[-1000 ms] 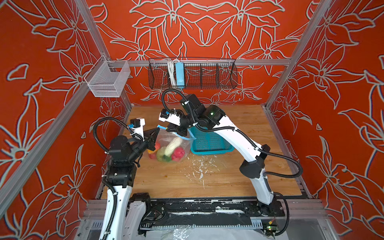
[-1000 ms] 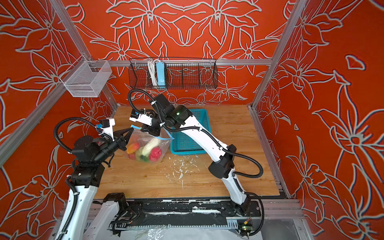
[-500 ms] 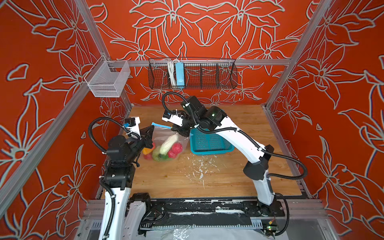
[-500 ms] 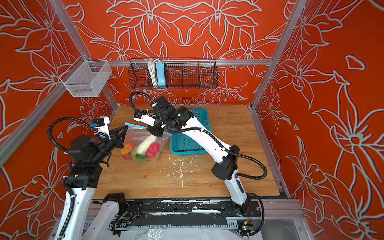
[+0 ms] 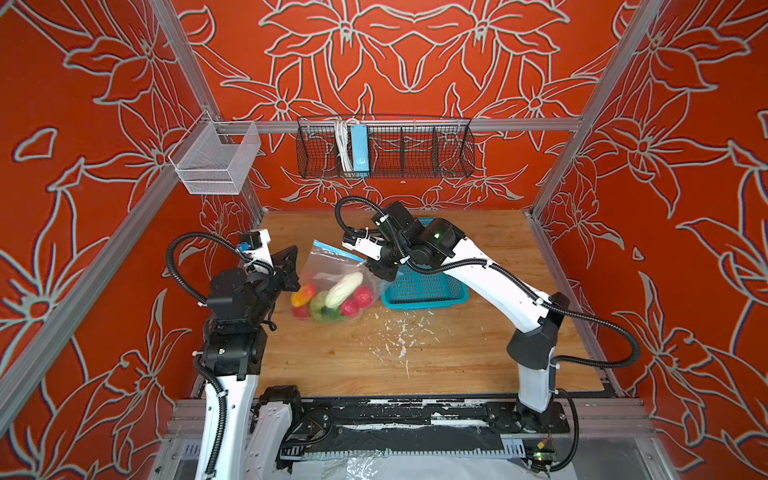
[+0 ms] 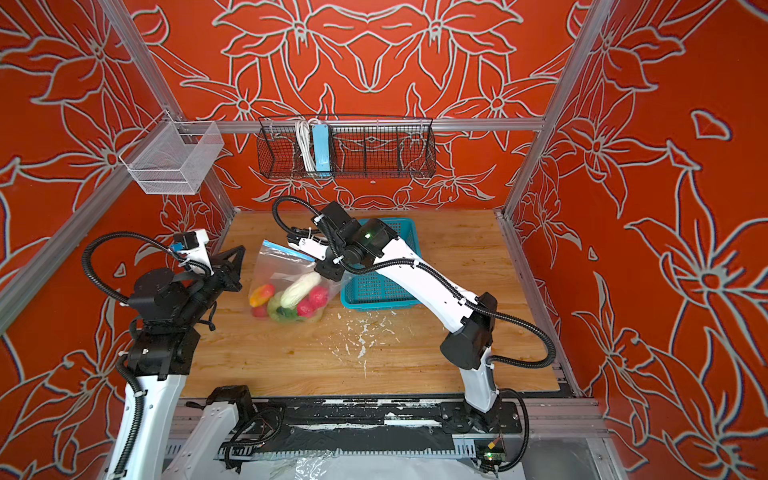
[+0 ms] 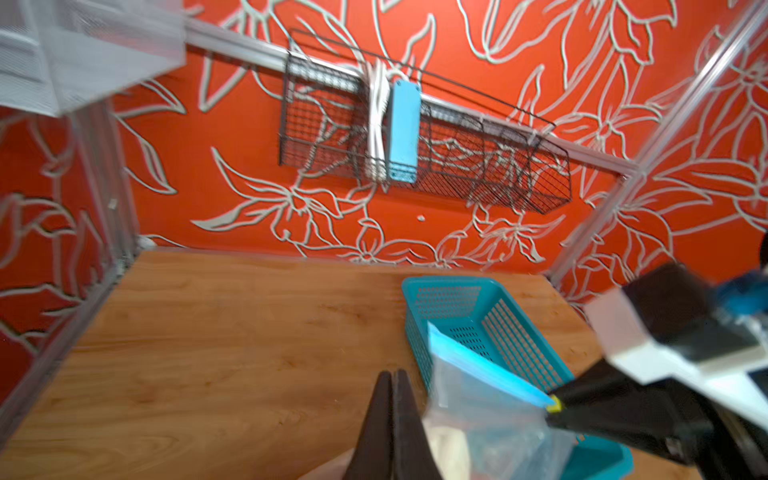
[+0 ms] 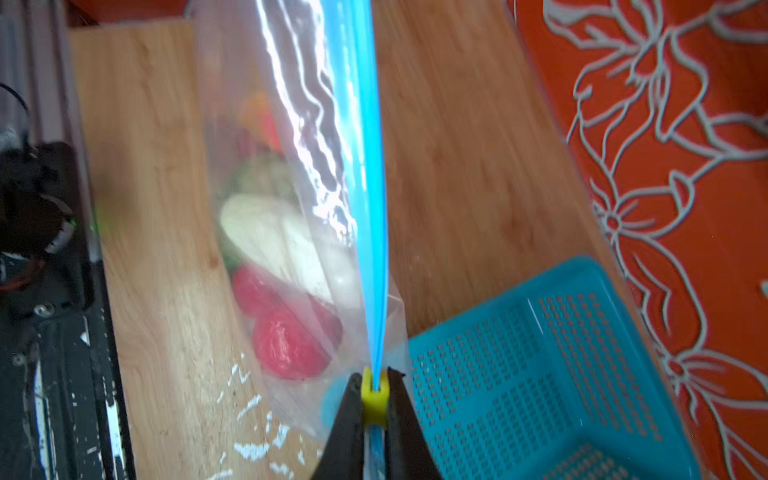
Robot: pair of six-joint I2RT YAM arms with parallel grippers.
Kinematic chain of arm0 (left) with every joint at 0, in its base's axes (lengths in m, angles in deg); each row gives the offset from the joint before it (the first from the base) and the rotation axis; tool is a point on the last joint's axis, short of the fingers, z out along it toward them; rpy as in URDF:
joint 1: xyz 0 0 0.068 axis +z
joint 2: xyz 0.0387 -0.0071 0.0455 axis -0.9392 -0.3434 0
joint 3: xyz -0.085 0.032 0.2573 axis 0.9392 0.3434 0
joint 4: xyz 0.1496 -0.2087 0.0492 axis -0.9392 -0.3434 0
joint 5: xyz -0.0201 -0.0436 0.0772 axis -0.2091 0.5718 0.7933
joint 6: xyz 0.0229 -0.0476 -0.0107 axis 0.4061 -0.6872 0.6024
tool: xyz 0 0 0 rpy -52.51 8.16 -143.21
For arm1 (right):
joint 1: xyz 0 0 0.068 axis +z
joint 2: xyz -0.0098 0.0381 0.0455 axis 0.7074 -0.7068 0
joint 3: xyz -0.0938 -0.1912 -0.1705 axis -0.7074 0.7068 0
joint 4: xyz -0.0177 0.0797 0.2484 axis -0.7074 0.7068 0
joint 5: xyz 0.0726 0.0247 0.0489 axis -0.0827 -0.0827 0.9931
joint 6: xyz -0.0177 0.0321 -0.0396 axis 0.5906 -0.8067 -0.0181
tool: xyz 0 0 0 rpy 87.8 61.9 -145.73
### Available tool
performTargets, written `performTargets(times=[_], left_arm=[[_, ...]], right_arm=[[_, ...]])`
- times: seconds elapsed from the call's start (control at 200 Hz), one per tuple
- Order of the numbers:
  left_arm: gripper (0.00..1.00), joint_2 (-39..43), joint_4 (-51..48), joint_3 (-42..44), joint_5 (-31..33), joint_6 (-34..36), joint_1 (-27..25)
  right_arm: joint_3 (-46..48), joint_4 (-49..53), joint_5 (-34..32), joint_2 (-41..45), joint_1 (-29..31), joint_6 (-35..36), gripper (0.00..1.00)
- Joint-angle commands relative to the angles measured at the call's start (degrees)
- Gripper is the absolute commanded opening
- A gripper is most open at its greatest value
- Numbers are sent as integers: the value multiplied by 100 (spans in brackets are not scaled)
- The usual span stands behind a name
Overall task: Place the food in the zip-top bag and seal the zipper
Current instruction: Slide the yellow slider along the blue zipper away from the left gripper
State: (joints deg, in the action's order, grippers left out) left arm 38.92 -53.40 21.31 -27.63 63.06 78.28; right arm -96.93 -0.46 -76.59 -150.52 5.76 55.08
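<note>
**While slider is pinched, bag sits loaded**

Zip-top bag (image 5: 328, 266), food (image 5: 332, 297) inside, rests on the table (image 5: 415, 357) beside the teal basket (image 5: 424, 291). Right hand (image 8: 374, 380) is clamped on the yellow slider (image 8: 374, 397) of the zipper (image 8: 368, 187), apparently tensioning it for sealing. Left hand (image 7: 390, 378) is closed, empty, alongside.

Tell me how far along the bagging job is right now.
Done: the food sits inside the zip-top bag on the table. In hand: the right gripper is shut on the yellow slider at one end of the zipper, whose blue strip looks pressed together along its length. The left gripper is shut, holding nothing, beside the bag. Left: probably just confirming the seal and letting go.
</note>
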Motion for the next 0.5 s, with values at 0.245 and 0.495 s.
performTargets(times=[0.245, 0.495], left_arm=[[0, 14, 499, -6, -279, -90, 17], [78, -95, 860, 397, -1404, -475, 17]], right_arm=[[766, -101, -49, 705, -130, -162, 0], [1197, -1243, 991, 998, -121, -237, 0]])
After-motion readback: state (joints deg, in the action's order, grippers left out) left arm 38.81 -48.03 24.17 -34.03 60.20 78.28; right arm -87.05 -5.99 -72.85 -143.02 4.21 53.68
